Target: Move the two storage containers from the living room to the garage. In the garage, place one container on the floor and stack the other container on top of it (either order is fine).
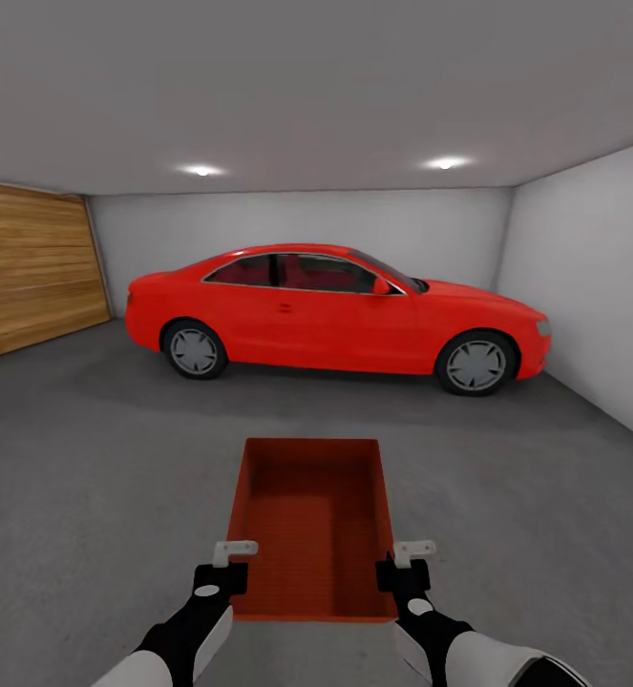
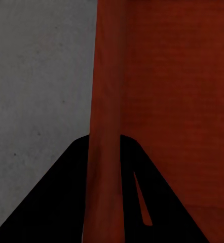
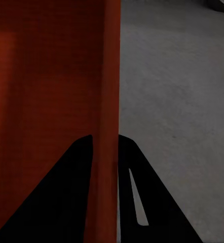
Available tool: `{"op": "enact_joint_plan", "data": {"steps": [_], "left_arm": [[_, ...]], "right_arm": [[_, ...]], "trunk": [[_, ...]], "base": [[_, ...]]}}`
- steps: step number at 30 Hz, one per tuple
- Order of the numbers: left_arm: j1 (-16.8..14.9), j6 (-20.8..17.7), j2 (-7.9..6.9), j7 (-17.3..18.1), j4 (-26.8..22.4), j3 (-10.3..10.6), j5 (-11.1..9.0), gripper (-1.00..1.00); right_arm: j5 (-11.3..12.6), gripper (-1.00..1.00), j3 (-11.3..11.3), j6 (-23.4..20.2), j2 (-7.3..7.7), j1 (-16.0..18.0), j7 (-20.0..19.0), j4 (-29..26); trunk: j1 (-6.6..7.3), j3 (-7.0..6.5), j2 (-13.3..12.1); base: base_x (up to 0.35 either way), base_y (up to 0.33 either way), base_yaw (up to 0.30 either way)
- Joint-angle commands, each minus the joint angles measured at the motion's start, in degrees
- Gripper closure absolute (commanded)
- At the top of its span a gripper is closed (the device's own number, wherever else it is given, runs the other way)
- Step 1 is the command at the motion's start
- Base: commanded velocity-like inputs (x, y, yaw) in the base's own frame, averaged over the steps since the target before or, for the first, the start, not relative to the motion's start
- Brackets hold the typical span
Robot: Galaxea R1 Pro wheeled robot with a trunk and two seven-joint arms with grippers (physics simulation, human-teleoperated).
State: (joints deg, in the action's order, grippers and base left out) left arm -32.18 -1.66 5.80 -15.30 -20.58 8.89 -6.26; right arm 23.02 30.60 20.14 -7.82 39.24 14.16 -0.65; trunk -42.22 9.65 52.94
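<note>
I am in the garage, and the living room is out of view. An orange-red open storage container (image 1: 311, 525) is in front of me over the dark grey floor (image 1: 96, 448), its long side pointing toward the car. My left gripper (image 1: 228, 565) is shut on its left side wall near the near end. My right gripper (image 1: 409, 565) is shut on its right side wall. In the left wrist view the thin wall (image 2: 104, 101) runs between the black fingers (image 2: 66, 202) of the left gripper (image 2: 104, 139). In the right wrist view the wall (image 3: 106, 91) likewise sits within the right gripper (image 3: 106, 137).
A red car (image 1: 335, 310) stands side-on across the back of the garage. A wood-plank door (image 1: 30, 267) is on the left and a white wall (image 1: 593, 286) on the right. Grey floor stretches wide on both sides of the container.
</note>
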Motion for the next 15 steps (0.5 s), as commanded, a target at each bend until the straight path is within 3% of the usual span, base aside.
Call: {"op": "enact_joint_plan", "data": {"steps": [1, 15], "left_arm": [[-0.1, -0.1, -0.08, -0.5, -0.4, -0.3, 0.2, 1.00], [-0.1, -0.1, -0.08, -0.5, -0.4, -0.3, 0.2, 1.00]], "right_arm": [[1.5, 1.00, -3.4, 0.4, 0.00, 0.1, 0.3, 0.6], [1.5, 1.00, -3.4, 0.4, -0.01, 0.1, 0.3, 0.6]], "trunk": [[-0.04, 0.08, 0.1], [-0.04, 0.08, 0.1]], "base": [[0.321, 0.000, 0.000], [0.321, 0.000, 0.000]]}}
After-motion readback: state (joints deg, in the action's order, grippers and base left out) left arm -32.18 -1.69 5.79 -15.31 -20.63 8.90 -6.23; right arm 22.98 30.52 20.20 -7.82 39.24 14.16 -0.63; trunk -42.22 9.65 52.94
